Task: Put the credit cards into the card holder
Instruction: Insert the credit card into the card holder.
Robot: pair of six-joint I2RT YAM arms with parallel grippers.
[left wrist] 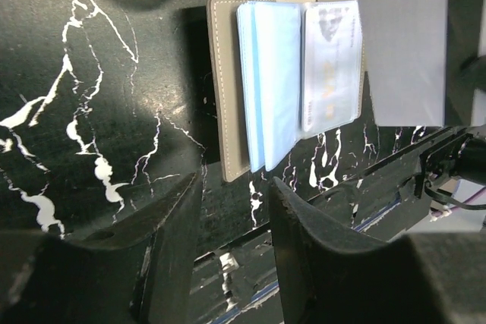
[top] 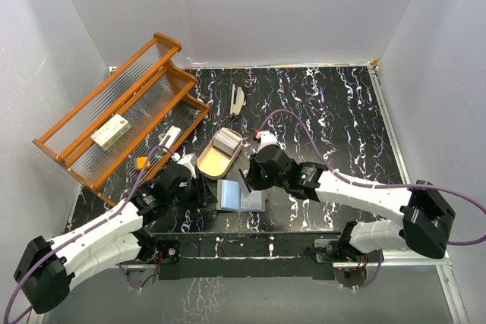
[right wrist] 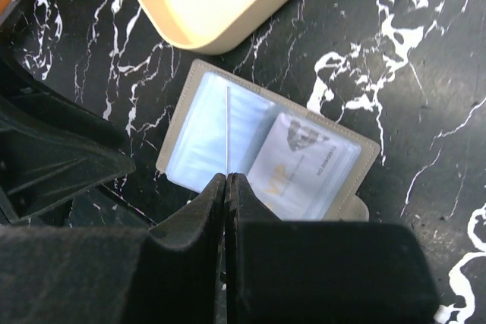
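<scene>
The card holder (top: 240, 196) lies open on the black marble table, its bluish sleeves (left wrist: 269, 89) facing up. One sleeve holds a card printed "VIP" (right wrist: 304, 165). My right gripper (right wrist: 228, 176) is shut on a thin pale card (right wrist: 227, 127), held edge-on just above the left sleeves (right wrist: 197, 130). The same card shows as a grey rectangle in the left wrist view (left wrist: 402, 43). My left gripper (left wrist: 235, 187) is open and empty, its fingertips just off the holder's left edge. More credit cards (top: 226, 140) lie stacked in the tan tray.
The tan oval tray (top: 209, 163) sits just behind the holder. An orange rack (top: 144, 62) with a white box (top: 112, 131) stands at the back left. A white object (top: 237, 100) lies at the back centre. The table's front rail (top: 250, 244) is close below.
</scene>
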